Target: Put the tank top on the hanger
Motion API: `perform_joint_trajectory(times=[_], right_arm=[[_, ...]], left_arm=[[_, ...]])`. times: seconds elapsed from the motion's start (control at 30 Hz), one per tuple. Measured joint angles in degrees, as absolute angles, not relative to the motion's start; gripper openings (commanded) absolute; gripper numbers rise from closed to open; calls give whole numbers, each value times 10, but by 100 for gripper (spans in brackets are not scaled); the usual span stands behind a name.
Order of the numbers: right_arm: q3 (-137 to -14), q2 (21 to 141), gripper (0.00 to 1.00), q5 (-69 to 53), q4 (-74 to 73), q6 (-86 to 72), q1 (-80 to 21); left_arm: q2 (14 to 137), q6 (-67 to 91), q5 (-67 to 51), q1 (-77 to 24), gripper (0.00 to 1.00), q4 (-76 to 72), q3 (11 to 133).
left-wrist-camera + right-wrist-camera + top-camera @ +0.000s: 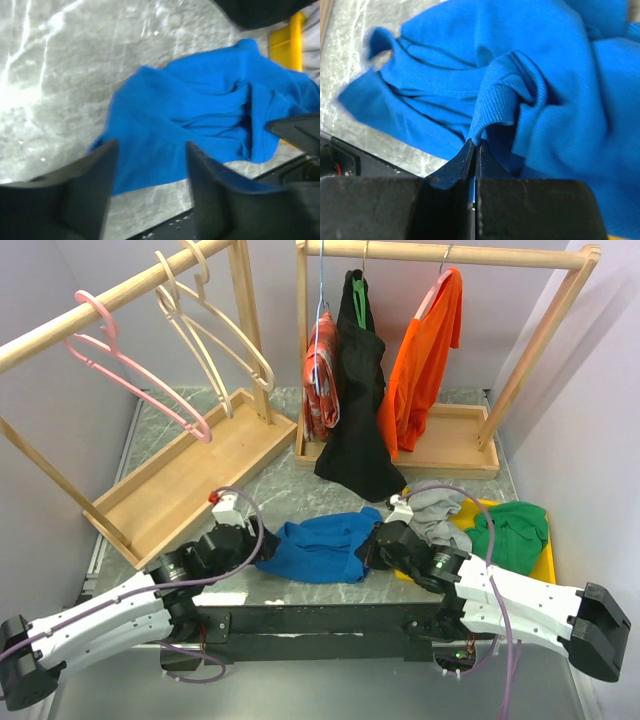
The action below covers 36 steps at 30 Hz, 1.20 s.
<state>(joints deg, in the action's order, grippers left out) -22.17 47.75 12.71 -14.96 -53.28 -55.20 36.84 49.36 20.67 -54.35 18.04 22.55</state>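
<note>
At the far left, the hanger (135,375) hangs bare by its hook on the wooden rail (60,328) of the left rack, with two cream hangers (215,335) just to its right. Nothing is threaded onto it, so the main part of the task is not yet done.

Nearer, the left end effector (150,147) sits low over the marble worktop (285,485) at the left edge of the tank top (320,545). Its jaws stand apart with blue cloth showing between them, and no fold looks pinched.

The tank top lies crumpled on the worktop between the two arms, well apart from the hanger.

At the garment's right side, the right end effector (475,147) is clamped tight on a ribbed fold of the blue fabric. Just beyond it lie a grey garment (435,508) and a green garment (512,530).

As I judge it, only the first hold on the cloth is secured. What is left: a second grip, spreading the garment, finding a strap opening, and getting the hanger through it.
</note>
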Motion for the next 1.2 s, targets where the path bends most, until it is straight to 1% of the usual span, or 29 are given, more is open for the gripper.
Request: perform_joint_trajectory(times=[0.03, 0.07, 0.1, 0.13, 0.2, 0.23, 0.3, 0.33, 0.37, 0.43, 0.57, 0.7, 0.8, 0.97, 1.07, 1.2], right_arm=[[-225, 484, 6, 125, -145, -533, -552], [-228, 490, 8, 125, -141, -533, -552], [-231, 493, 12, 125, -140, -533, -552], [-234, 495, 22, 125, -140, -533, -552], [-235, 491, 30, 125, -136, -535, -552], [-235, 486, 39, 126, -137, -537, -552], [-235, 470, 49, 125, -136, -539, -552], [-235, 459, 54, 125, -136, -540, -552], [-235, 447, 56, 125, -134, -539, -552], [-235, 430, 59, 126, -133, -537, -552], [-241, 425, 61, 128, -138, -527, -552], [-249, 431, 61, 130, -141, -515, -552], [-251, 436, 61, 130, -142, -509, -552], [-252, 446, 61, 130, -141, -498, -552], [-255, 451, 61, 128, -142, -492, -552], [-260, 452, 61, 126, -142, -486, -552]], left_arm=[[360, 502, 207, -544, 79, 180, 225], [350, 505, 207, -543, 81, 175, 225], [340, 503, 207, -543, 82, 172, 227], [330, 500, 204, -543, 83, 172, 232], [313, 485, 184, -544, 83, 176, 263], [309, 477, 176, -544, 81, 175, 280], [303, 459, 156, -543, 80, 175, 327], [303, 448, 146, -544, 77, 178, 361], [308, 438, 139, -544, 77, 180, 396], [322, 423, 128, -544, 76, 186, 466], [364, 399, 102, -544, 76, 181, 597], [413, 382, 125, -544, 72, 215, 712], [456, 379, 202, -544, 70, 261, 812], [512, 368, 378, -544, 69, 329, 948], [548, 369, 490, -543, 70, 382, 1007], [585, 373, 626, -543, 72, 444, 1031]])
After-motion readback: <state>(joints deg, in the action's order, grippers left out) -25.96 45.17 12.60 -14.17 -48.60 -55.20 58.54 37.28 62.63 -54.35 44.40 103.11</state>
